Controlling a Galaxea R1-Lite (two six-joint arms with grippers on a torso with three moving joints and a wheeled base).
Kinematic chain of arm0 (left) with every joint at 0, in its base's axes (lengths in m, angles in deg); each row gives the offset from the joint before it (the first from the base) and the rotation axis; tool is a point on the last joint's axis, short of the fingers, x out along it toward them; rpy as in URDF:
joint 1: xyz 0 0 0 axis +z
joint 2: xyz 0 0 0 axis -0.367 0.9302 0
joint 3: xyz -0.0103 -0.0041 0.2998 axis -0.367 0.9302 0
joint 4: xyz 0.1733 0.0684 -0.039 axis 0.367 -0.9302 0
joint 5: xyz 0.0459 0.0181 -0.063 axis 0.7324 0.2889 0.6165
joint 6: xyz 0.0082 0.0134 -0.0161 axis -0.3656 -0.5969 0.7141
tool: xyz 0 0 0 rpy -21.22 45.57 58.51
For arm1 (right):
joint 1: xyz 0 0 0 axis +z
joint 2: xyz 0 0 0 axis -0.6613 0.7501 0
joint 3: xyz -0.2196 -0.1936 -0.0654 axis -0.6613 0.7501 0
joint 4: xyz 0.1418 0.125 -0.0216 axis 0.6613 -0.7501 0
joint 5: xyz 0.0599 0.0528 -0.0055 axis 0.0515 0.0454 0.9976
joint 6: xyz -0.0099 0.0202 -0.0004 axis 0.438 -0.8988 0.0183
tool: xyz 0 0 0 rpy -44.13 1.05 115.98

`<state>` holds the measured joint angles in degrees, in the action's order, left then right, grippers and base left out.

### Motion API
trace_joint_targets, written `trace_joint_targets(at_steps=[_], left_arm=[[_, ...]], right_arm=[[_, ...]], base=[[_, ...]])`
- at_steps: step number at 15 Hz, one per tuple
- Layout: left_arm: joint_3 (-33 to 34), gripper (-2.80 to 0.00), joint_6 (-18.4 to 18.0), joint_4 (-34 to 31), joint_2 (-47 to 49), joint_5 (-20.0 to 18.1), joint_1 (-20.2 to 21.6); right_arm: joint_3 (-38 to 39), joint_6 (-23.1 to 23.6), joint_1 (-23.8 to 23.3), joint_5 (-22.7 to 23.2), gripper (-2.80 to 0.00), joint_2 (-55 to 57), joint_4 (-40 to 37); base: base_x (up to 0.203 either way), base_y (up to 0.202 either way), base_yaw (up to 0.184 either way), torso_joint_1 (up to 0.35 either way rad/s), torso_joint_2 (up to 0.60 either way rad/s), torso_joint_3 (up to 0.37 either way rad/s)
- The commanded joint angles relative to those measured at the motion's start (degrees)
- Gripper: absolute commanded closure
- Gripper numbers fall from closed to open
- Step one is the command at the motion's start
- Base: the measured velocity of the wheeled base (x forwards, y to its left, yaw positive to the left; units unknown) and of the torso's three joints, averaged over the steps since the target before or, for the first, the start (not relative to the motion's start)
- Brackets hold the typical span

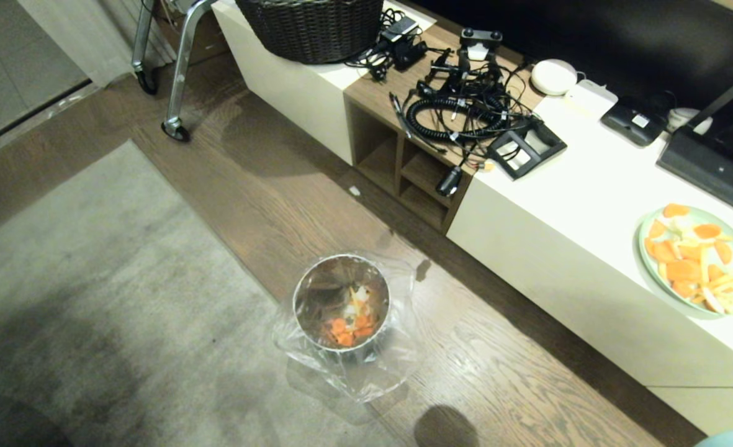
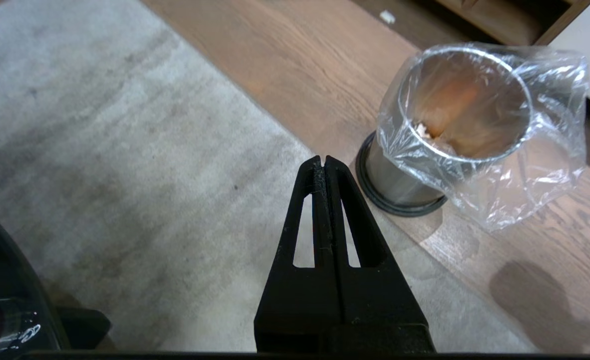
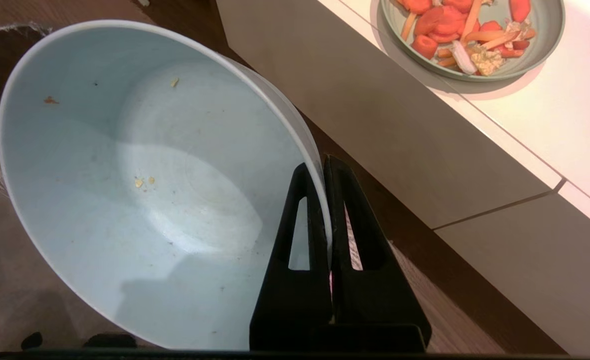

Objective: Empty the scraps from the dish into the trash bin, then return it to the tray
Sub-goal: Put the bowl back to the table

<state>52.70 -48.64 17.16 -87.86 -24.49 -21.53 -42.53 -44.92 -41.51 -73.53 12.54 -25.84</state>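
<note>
- Rug [image 1: 93,298]: grey, short flat pile with mottled dark patches, covering the floor on the left; it ends along a straight edge against the wood floor [image 1: 267,186], brown planks with visible grain.
- Left gripper [image 2: 323,165]: black, tapered fingers with slotted cut-outs, pressed flat together and holding nothing; it hangs over the rug, well short of the bin.
- Trash bin [image 1: 341,302]: small round cylinder of shiny metal on a black base ring, standing upright on the wood floor close to the rug edge. A crinkled clear plastic liner [image 2: 564,150] is folded loosely over its rim.
- Scraps [image 1: 347,329]: orange slices and pale bits lying in the bottom of the bin.
- Dish [image 3: 140,185]: smooth round bowl, bluish-white inside, tilted, with only a few tiny crumbs left in it.
- Right gripper [image 3: 323,165]: same black fingers, pinching the dish's thin rim between them, low beside the cabinet.
- Cabinet [image 1: 558,205]: long, low, matte white top with a wood-brown open section; tangled black cables [image 1: 459,105] lie there.
- Plate [image 1: 648,273]: pale green, round, on the cabinet's right end, loaded with orange slices and yellowish strips.
</note>
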Motion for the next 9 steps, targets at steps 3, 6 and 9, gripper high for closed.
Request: trace_joint_targets(at_steps=[3, 6, 9], left_arm=[[0.00, 0.00, 0.03, 0.02, -0.02, 0.03, 0.00], [0.00, 0.00, 0.03, 0.02, -0.02, 0.11, 0.00], [0.00, 0.00, 0.03, 0.02, -0.02, 0.11, 0.00]], right_arm=[[0.04, 0.07, 0.02, 0.04, 0.00, 0.12, -0.01], [-0.02, 0.07, 0.02, 0.04, 0.00, 0.09, 0.02], [-0.03, 0.07, -0.02, 0.04, 0.00, 0.06, 0.01]], base=[[0.000, 0.000, 0.000, 0.009, 0.00, 0.178], [0.000, 0.000, 0.000, 0.006, 0.00, 0.195], [0.000, 0.000, 0.000, 0.002, 0.00, 0.203]])
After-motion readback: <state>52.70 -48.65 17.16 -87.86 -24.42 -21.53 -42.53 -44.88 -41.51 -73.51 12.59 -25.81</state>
